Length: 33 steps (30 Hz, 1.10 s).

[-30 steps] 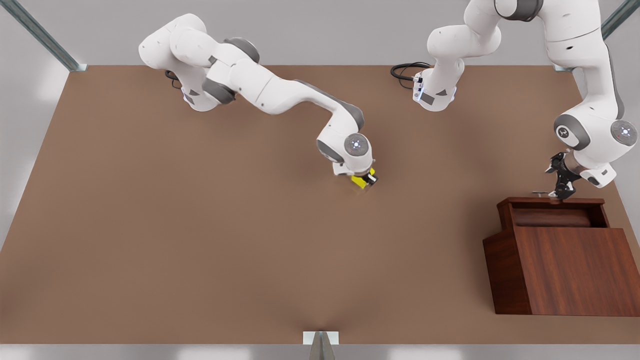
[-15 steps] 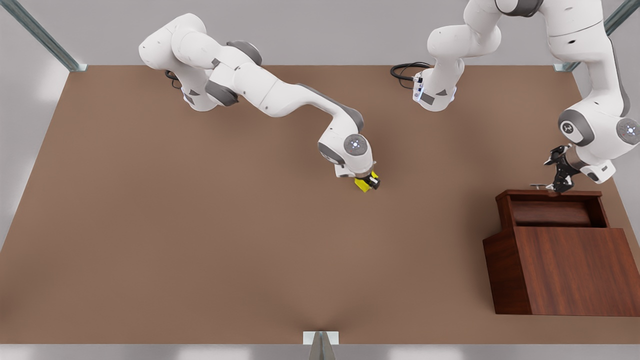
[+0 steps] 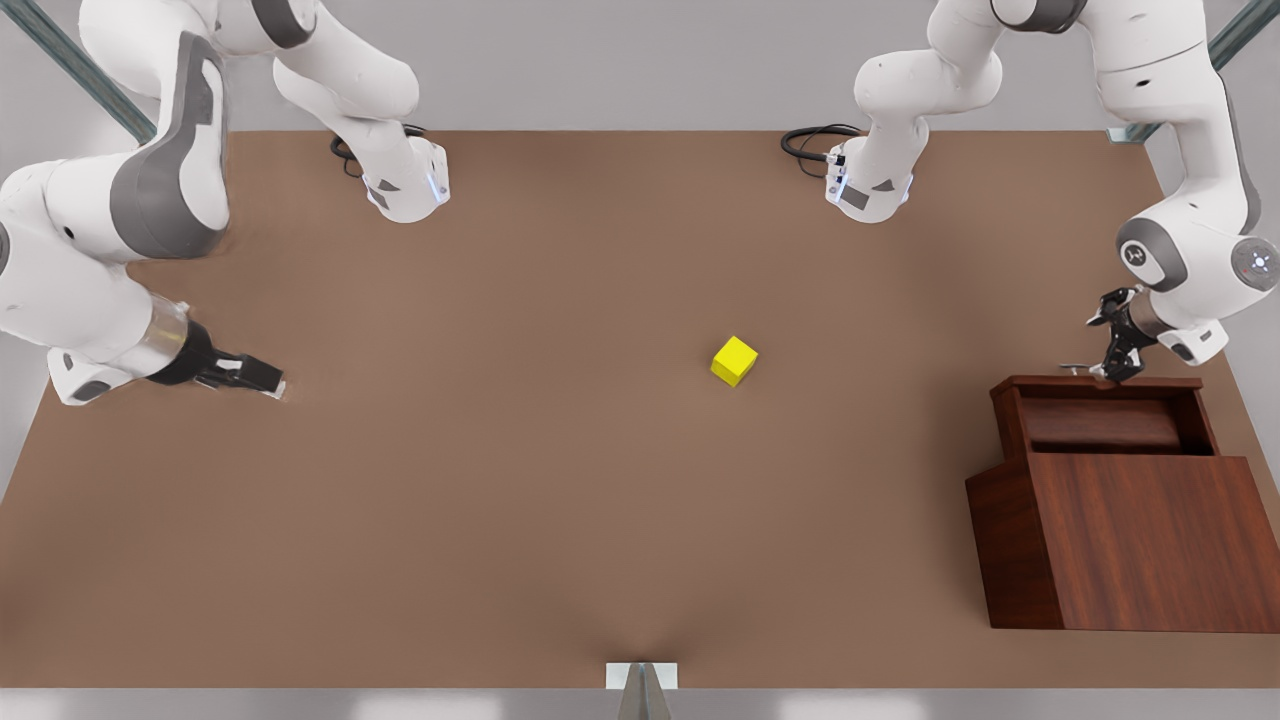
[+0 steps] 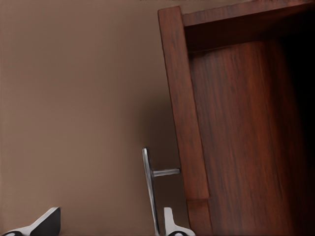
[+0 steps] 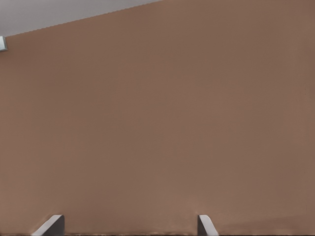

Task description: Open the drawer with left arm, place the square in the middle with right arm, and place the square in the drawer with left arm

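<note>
The yellow square (image 3: 734, 360) rests alone on the brown table (image 3: 520, 480), near its middle, with no gripper touching it. Far off at the front view's left, my right gripper (image 3: 262, 380) hangs low over bare tabletop, open, its fingertips (image 5: 50, 225) wide apart. The drawer (image 3: 1100, 425) is pulled out of the reddish-brown cabinet (image 3: 1150, 540) at the front view's right. My left gripper (image 3: 1112, 355) hovers at the drawer's silver handle (image 4: 150, 189), open, and the bar lies between its fingertips (image 4: 173, 225), close to one of them.
Both arm bases (image 3: 870, 190) stand along the table's far edge, with a black cable beside each. Metal frame posts (image 3: 640, 690) mark the table's corners and near edge. Wide bare tabletop lies between the square and the cabinet.
My right gripper has let go of the square, left it on the table, and swung far to the front view's left. The left gripper stays at the handle; the drawer slid out slightly.
</note>
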Motion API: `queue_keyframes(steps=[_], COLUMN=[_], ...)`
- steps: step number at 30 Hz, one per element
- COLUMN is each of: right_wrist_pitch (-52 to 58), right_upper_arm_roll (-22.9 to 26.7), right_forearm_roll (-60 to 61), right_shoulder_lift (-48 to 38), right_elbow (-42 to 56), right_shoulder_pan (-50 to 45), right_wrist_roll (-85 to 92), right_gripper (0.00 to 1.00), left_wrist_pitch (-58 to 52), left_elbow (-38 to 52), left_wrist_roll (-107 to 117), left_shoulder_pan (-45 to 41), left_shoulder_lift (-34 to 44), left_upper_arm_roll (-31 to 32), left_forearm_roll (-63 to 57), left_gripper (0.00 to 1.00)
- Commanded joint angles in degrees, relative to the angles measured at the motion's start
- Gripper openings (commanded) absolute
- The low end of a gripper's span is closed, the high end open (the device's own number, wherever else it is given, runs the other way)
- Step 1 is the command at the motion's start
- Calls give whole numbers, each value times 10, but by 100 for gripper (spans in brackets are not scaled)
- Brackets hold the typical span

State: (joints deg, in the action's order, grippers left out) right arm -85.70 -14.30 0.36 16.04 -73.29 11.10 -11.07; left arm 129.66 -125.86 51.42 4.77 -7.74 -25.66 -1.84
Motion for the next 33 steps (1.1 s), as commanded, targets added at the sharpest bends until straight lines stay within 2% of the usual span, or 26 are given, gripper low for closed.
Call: queue_keyframes(steps=[1, 4, 7, 8, 9, 10, 12, 14, 16, 17, 18, 20, 21, 22, 25, 29, 33], right_wrist_pitch=[2, 3, -1, 6, -17, -29, -36, -36, -38, -38, -43, -42, -43, -43, -42, -43, -43], right_upper_arm_roll=[0, -1, -1, -1, -1, -1, -1, 1, 59, 87, 140, 140, 143, 142, 142, 142, 142], right_forearm_roll=[-11, -11, -30, -50, -46, -45, -47, -48, -45, -44, -22, -17, -7, -5, -5, -5, -6], right_shoulder_lift=[-1, 6, 47, 36, 8, -12, -15, -19, -20, -19, -16, -14, -14, -14, -14, -13, -7], right_elbow=[0, 6, 60, 38, -9, -37, -43, -42, -41, -41, -40, -38, -38, -38, -38, -37, -28], right_shoulder_pan=[-4, -1, -3, -2, 14, 13, 15, 10, -42, -75, -112, -110, -110, -105, -104, -103, -104], right_wrist_roll=[17, 62, 61, 59, 60, 60, 61, 64, 64, 64, 66, 68, 69, 69, 68, 69, 68], right_gripper=[100, 100, 100, 100, 100, 100, 100, 100, 100, 100, 100, 100, 100, 100, 100, 100, 100], left_wrist_pitch=[-1, -27, -52, -76, -122, -221, -292, -362, -388, -388, -384, -376, -335, -281, -265, -62, 16], left_elbow=[0, 0, 5, 9, 24, 82, 153, 286, 381, 397, 397, 425, 421, 420, 381, 171, 93], left_wrist_roll=[0, 4, 7, 8, 10, 27, 137, 169, 134, 29, -69, -179, -375, -424, -428, -451, -442], left_shoulder_pan=[0, 0, -1, -1, -3, -5, -5, -37, -42, -42, -43, -82, -104, -139, -201, -194, -194], left_shoulder_lift=[0, 14, 26, 44, 60, 63, 66, 8, -47, -64, -83, -124, -136, -155, -183, -113, -116], left_upper_arm_roll=[0, 0, 0, 1, 4, 24, 99, 200, 313, 397, 470, 543, 546, 544, 540, 519, 496], left_forearm_roll=[-1, -1, -1, -1, -1, 5, 15, 43, 18, -32, -56, -55, -47, -54, -107, -77, -55], left_gripper=[100, 100, 100, 100, 100, 100, 100, 100, 100, 100, 100, 100, 100, 100, 100, 100, 100])
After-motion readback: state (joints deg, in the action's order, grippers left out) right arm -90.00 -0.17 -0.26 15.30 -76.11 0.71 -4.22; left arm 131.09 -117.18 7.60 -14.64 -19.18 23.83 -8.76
